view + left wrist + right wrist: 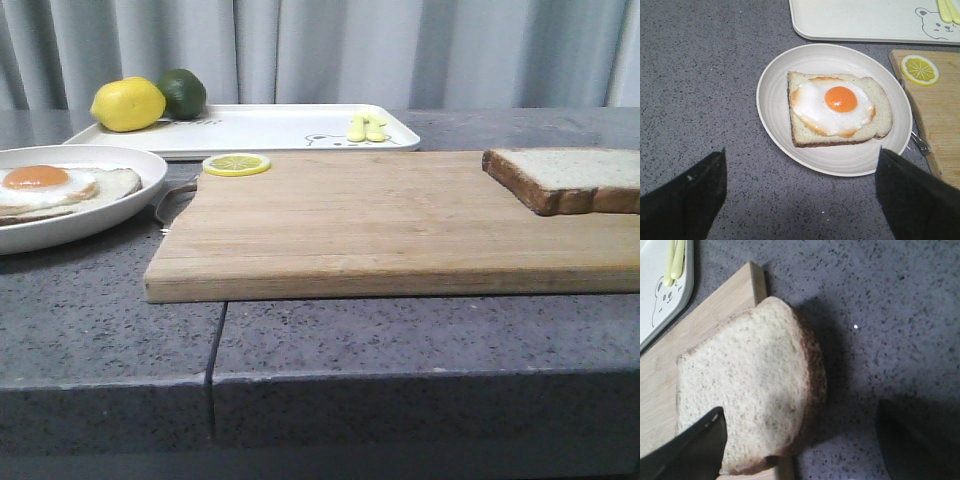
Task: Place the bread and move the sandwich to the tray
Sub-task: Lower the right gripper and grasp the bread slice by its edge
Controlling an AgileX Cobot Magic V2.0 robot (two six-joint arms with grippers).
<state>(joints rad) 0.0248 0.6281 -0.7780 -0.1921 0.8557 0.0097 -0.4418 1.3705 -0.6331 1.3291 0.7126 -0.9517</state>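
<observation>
Front view
- Landmark: I take the wooden cutting board (pixel 400 220) on the grey stone counter (pixel 420 340) as reference.
- Bread: the bread slice (pixel 568 178) lies flat on the board's right end, running out of the picture.
- Lemon slice: a lemon slice (pixel 237 164) sits on the board's far left corner.
- Sandwich: the egg-topped sandwich (pixel 60 188) rests on the round white plate (pixel 120 212), left of the board.
- Tray: the tray (pixel 270 130) lies behind the board; a whole lemon (pixel 128 104) and a lime (pixel 182 92) sit at its far left end.
- Arms: I see neither gripper here.

Left wrist view
- Left gripper (pixel 800 195): fingers spread wide apart, holding nothing, hovering above the counter beside the plate.
- Sandwich: one slice with a fried egg (pixel 834 104) on top, centred on the plate, beside the board's handle end.

Right wrist view
- Right gripper (pixel 805 445): fingers apart; one finger (pixel 692 450) overlaps the bread in view, contact I cannot tell; the other is over the counter.
- Bread: overhangs the board's edge slightly.
</observation>
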